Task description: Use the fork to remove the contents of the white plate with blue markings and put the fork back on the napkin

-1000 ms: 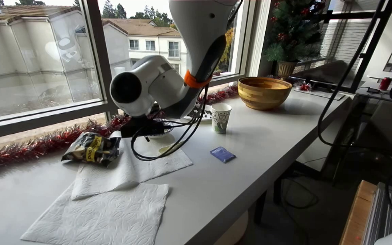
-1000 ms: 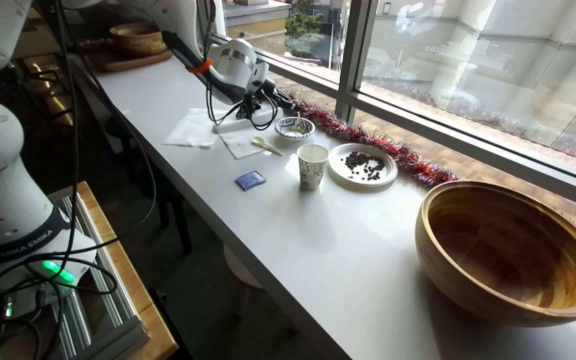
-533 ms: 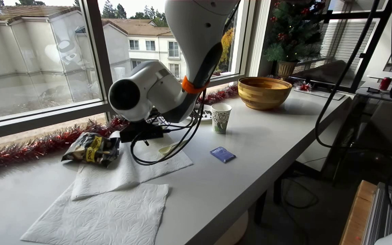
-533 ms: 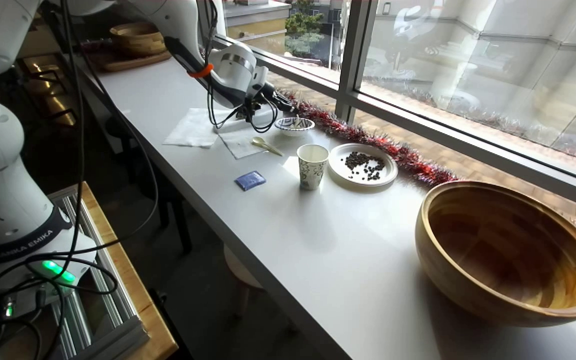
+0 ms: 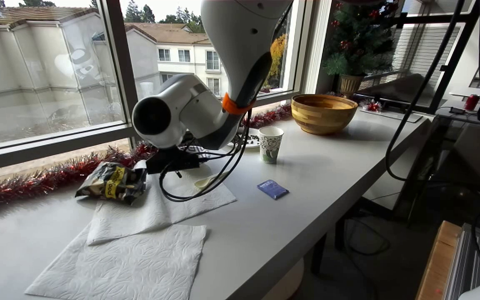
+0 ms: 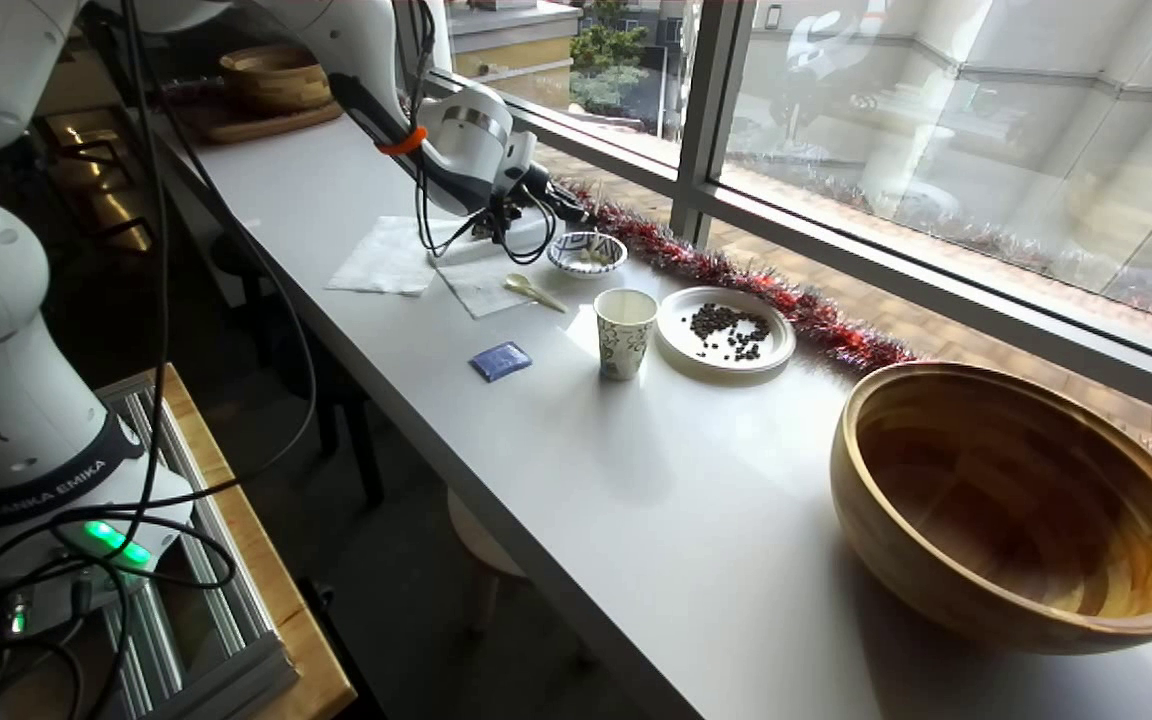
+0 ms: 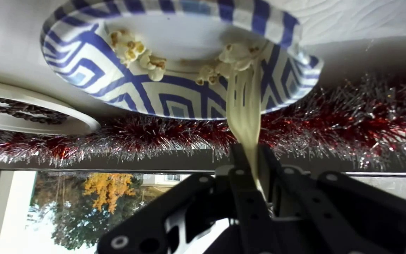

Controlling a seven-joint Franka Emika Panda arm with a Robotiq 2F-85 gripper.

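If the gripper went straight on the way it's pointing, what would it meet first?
The fork held in the gripper leads, so likely the popcorn at its tips, inside the blue-patterned plate; depth is unclear, and they may already touch.

Daylight enters through wide windows (image 6: 936,150) beside a long white bench (image 6: 636,480), with dark floor (image 6: 406,610) and a stool (image 6: 479,538) below.
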